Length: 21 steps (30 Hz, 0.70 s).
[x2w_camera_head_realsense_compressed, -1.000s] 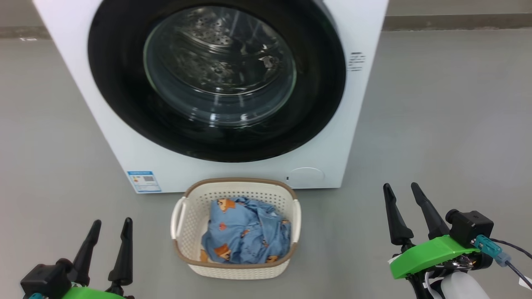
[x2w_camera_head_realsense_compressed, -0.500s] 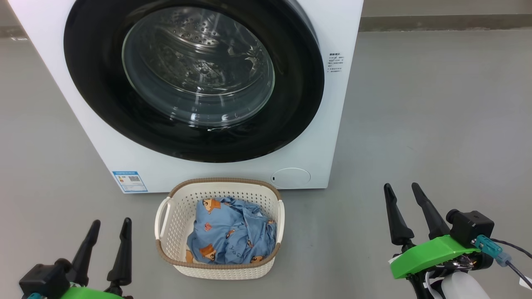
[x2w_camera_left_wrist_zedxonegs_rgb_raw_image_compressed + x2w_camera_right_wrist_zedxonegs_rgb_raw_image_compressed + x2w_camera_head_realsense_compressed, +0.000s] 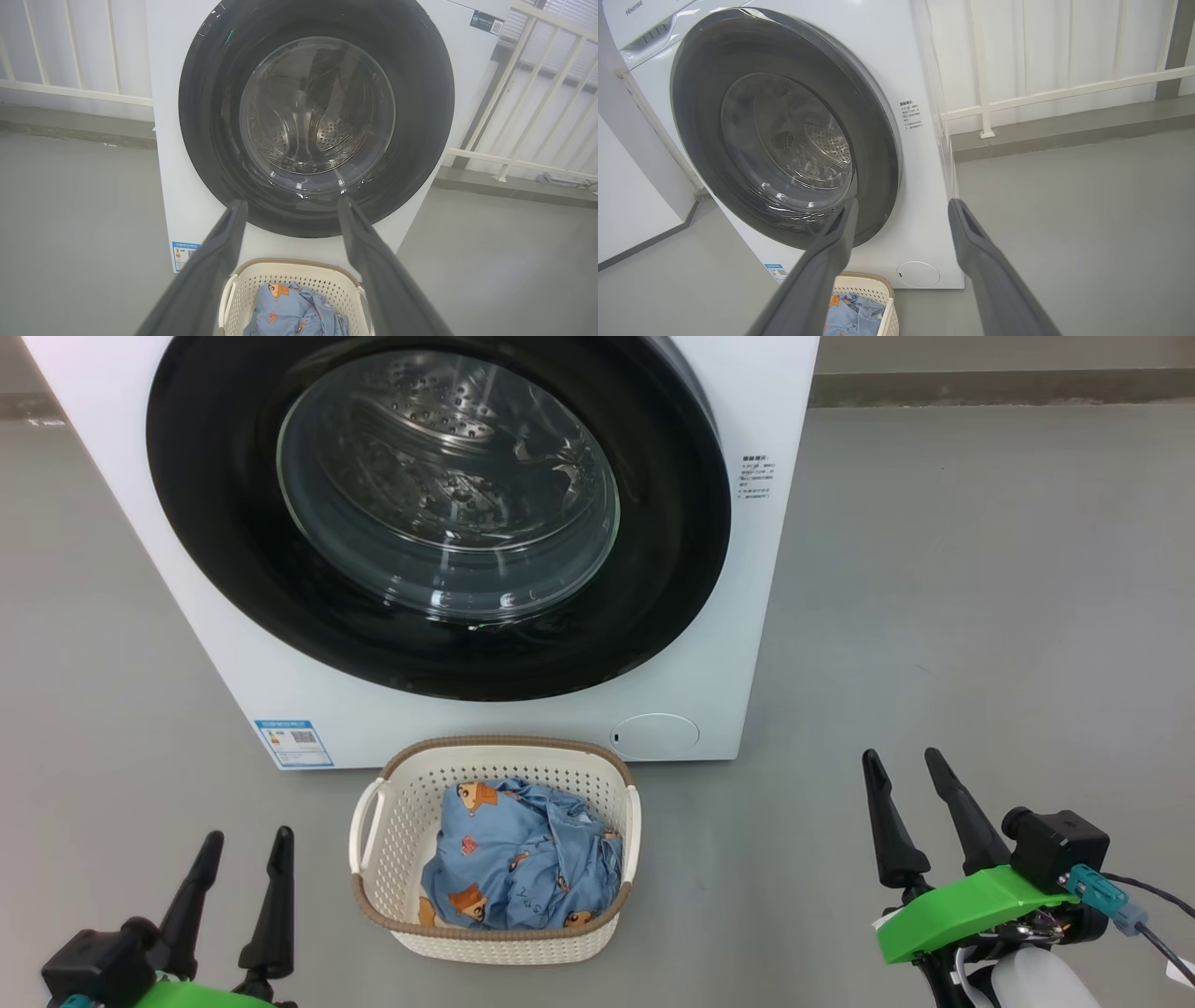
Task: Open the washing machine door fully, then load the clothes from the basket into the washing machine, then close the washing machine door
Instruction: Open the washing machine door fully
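text: "Hisense" | on: washing machine (image 3: pixel 920 210) top panel (image 3: pixel 654 29) | blue label (image 3: pixel 293 743): print too small to read

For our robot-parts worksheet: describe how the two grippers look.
The left gripper and right gripper each have two long, black, tapering fingers on a green mount with a black camera block. A teal plug and dark cable leave the right one.

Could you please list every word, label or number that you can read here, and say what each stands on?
"Hisense": brand mark at the top of the washing machine.
Blue energy label, lower front: too small to read.
Printed text block, front right: too small to read.
Dark QR sticker, upper corner: unreadable.
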Tool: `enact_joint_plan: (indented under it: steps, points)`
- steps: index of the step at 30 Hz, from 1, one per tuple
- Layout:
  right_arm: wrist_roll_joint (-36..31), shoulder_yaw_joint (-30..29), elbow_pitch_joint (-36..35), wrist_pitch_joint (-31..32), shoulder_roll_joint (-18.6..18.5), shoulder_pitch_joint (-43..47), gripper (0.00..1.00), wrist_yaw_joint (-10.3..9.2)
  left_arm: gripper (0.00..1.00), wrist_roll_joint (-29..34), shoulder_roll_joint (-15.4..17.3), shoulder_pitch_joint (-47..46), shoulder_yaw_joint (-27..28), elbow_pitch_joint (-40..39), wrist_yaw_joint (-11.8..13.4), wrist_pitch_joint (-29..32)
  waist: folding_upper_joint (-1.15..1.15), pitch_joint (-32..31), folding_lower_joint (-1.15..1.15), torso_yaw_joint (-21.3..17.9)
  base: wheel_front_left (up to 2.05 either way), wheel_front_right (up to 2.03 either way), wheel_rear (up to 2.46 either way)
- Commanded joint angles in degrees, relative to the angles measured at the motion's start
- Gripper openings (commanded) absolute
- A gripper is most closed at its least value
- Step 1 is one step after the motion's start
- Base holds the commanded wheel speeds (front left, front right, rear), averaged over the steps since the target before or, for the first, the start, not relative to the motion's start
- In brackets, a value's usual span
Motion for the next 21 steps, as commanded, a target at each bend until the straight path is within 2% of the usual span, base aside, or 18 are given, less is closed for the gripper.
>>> enact_joint_plan:
  steps: [1, 21]
  points:
    - [-0.1, 0.88, -1.1, -0.69, -0.36, -2.71, 1.0, 0.33, 1.0, -0.43, 1.51, -2.98, 1.94, -1.05, 0.04, -0.54, 0.0, 0.0, 0.0, 0.0, 0.0, 0.0, 0.0]
    - [0.15, 0.49, -1.32, -0.69, -0.36, -2.51, 1.0, 0.33, 1.0, -1.67, 2.16, -2.59, 0.94, -1.32, 0.04, -0.54, 0.0, 0.36, 0.0, 0.11, 0.0, 0.0, 0.0]
